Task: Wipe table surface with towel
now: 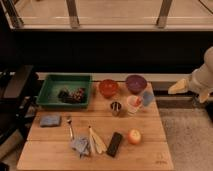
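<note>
The wooden table surface (150, 122) fills the lower middle of the camera view. On it, near the front edge and left of centre, lies the towel (80, 145), a small crumpled grey-blue rag. My gripper (190, 92) hangs off the table's right side, beyond the far right corner and well away from the towel. Its pale fingers (177, 87) stand apart, open, with nothing between them. The white arm behind it runs out of view at the right edge.
A green tray (65, 77) holding dark items sits at the back left. Along the back stand an orange bowl (108, 87), a purple bowl (135, 82), a metal cup (116, 107) and a white cup (133, 104). A blue pad (50, 120), fork (70, 127), black bar (115, 144) and apple (133, 136) lie nearer.
</note>
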Controlling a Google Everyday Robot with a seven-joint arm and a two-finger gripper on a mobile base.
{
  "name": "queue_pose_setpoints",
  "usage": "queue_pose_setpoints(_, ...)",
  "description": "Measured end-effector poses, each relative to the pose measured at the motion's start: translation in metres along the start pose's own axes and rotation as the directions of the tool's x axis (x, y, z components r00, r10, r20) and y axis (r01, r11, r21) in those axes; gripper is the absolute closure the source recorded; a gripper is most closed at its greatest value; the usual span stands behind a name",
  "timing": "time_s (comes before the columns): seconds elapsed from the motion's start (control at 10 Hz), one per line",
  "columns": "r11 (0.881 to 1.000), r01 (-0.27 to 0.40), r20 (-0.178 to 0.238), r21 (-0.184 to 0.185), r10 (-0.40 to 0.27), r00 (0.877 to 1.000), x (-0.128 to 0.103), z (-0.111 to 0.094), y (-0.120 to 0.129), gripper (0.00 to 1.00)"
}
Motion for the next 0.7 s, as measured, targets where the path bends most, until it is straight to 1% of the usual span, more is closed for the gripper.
queue_pose_setpoints(0.4,1.000,0.004,0.001,0.004,-0.004,1.000,0.000,0.000,0.000,0.20)
queue_pose_setpoints(0.5,1.000,0.026,0.022,0.014,-0.026,0.999,-0.003,0.003,-0.002,0.20)
queue_pose_setpoints(0.6,0.998,0.051,0.041,0.028,-0.052,0.998,-0.007,0.008,-0.009,0.20)
queue_pose_setpoints(0.7,0.995,0.086,0.071,0.051,-0.090,0.993,-0.016,0.013,-0.024,0.20)
